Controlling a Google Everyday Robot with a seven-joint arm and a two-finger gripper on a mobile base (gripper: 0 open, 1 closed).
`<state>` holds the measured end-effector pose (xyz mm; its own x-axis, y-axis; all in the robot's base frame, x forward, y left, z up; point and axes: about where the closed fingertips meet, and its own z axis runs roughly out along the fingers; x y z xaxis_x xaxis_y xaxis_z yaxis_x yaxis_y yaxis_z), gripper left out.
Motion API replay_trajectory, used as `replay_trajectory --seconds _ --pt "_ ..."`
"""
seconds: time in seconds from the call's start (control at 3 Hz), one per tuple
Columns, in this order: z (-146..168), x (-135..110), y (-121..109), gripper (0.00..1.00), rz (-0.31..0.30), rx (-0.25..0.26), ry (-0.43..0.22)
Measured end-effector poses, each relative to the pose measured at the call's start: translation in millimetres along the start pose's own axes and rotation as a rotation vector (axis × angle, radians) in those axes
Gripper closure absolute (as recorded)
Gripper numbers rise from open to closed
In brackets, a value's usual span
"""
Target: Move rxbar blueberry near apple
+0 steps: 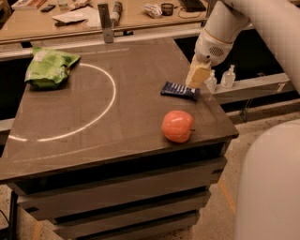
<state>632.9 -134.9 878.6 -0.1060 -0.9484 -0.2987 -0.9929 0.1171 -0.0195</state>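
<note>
The rxbar blueberry point(179, 90) lies flat on the dark table top point(117, 126) near its right edge, a dark navy wrapper with pale lettering. The apple point(177, 126), round and red-orange, sits a short way in front of the bar, close to the table's front right corner. My gripper point(196, 83) hangs from the white arm just above and to the right of the bar's right end. Nothing shows held in it.
A green chip bag point(47, 68) lies at the table's far left. A white arc point(110, 101) is drawn on the top. Two small bottles point(220, 78) stand on a ledge right of the table. A cluttered bench point(93, 14) runs behind.
</note>
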Motion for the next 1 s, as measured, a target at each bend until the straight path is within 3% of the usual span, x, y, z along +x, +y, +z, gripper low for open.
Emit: replay_trajectory --seconds 0.67,1.0 --pt "-26.4 17.1 14.6 1.0 0.001 0.032 -0.051" --pt "-26.1 22.0 12.1 0.81 0.022 0.039 -0.058"
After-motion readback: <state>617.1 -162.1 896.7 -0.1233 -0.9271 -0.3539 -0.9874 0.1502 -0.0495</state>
